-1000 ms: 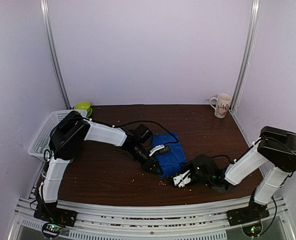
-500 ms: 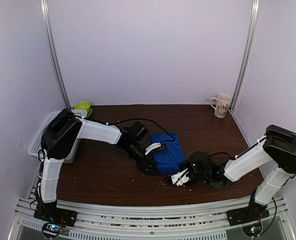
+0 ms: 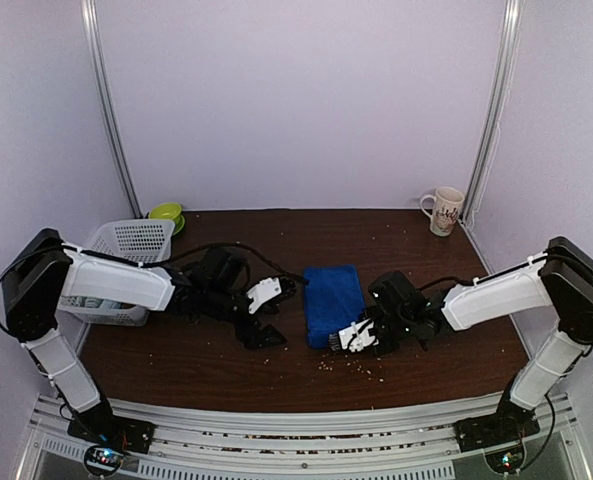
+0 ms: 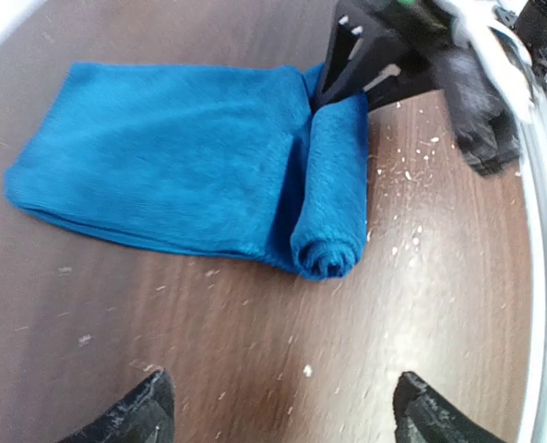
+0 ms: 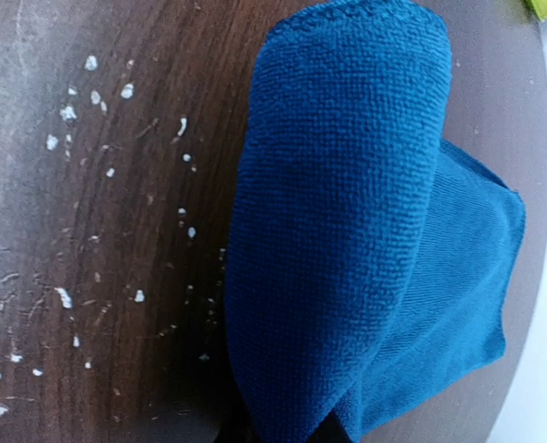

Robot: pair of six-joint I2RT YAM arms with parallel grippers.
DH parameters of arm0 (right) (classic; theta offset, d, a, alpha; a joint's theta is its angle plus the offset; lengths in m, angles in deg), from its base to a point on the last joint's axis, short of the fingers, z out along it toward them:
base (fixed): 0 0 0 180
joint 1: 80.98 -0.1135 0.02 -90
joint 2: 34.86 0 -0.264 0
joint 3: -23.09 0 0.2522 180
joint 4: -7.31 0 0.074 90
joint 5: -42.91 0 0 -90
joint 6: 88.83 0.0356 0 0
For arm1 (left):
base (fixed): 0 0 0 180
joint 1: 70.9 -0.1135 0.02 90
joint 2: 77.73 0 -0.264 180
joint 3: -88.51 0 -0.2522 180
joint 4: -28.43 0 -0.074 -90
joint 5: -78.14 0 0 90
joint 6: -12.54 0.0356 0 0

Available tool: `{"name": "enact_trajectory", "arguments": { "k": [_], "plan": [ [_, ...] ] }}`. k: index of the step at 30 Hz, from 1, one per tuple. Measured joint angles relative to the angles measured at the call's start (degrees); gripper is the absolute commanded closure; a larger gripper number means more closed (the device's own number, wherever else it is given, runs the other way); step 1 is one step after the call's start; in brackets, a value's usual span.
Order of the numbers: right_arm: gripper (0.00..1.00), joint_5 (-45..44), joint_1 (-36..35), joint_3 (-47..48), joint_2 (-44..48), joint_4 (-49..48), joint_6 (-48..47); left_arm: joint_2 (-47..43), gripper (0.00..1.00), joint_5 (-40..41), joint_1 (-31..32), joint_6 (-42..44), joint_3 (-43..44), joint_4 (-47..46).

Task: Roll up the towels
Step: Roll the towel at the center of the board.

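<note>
A royal blue towel (image 3: pixel 333 298) lies mid-table, its near end wound into a short roll (image 4: pixel 333 189). My right gripper (image 3: pixel 352 338) sits at that near end, shut on the roll. In the right wrist view the roll (image 5: pixel 338 231) runs down into the right gripper (image 5: pixel 287 436) at the bottom edge. The left wrist view shows the right gripper (image 4: pixel 347 65) pinching the far end of the roll. My left gripper (image 3: pixel 264 315) hangs open over bare wood left of the towel, nothing between its fingertips (image 4: pixel 144 415).
A white basket (image 3: pixel 126 245) and a green bowl (image 3: pixel 166 213) stand at the back left. A patterned mug (image 3: pixel 444 210) stands at the back right corner. Pale crumbs (image 3: pixel 348 366) dot the wood in front of the towel.
My left gripper let go of the towel, opened wide and drew back to the left. The right gripper stayed at the towel's near end, which now lies rolled.
</note>
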Motion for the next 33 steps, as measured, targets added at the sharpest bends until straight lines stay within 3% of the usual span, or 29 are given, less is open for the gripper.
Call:
{"name": "enact_trajectory", "arguments": {
  "k": [6, 7, 13, 21, 33],
  "plan": [
    [0.99, 8.46, 3.43, 9.90, -4.79, 14.38, 0.39, -10.16, 0.18, 9.09, 4.72, 8.44, -13.92, -16.13],
    [0.99, 12.37, 4.98, 13.94, -7.02, 19.91, 0.42, -10.49, 0.18, 13.62, 8.28, 13.62, -16.48, -22.51],
    [0.98, 18.16, 7.56, 25.57, -13.99, 33.94, 0.13, -6.23, 0.21, 19.34, 11.37, 20.41, -16.76, -30.49],
    [0.98, 24.02, 10.49, 35.21, -20.74, 46.14, 0.13, 2.99, 0.22, 23.19, 13.64, 27.21, -14.29, -33.46],
    [0.96, 25.40, 11.06, 37.92, -22.75, 49.83, 0.68, 10.08, 0.25, 26.95, 15.61, 29.53, -7.52, -36.63]
  ]
}}
